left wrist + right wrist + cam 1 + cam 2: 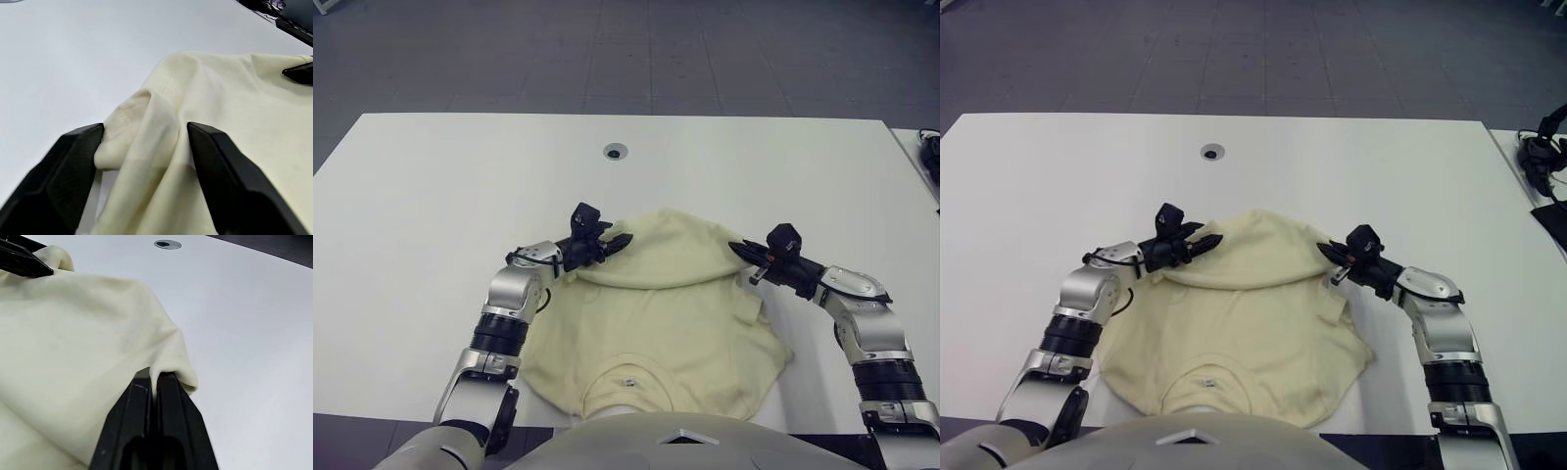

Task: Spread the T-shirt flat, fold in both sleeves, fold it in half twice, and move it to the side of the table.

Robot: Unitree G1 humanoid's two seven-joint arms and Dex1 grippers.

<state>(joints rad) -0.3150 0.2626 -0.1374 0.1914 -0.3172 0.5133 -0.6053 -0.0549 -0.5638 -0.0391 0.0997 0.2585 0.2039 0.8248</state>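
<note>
A pale yellow T-shirt (656, 333) lies on the white table (431, 196) close to the near edge, collar towards me. Its far part is bunched and turned back over the body. My left gripper (622, 240) is at the left end of that fold; in the left wrist view the gripper (146, 142) stands open, with a ridge of cloth between its spread fingers (68, 166). My right gripper (736, 248) holds the right end of the fold. Seen from the right wrist, that gripper (156, 382) is shut on a corner of the T-shirt (73, 333).
A round cable hole (616, 151) sits in the table's far middle. Black cables and gear (1540, 157) lie on a neighbouring surface at the right. Bare tabletop stretches to the left, right and far side of the shirt.
</note>
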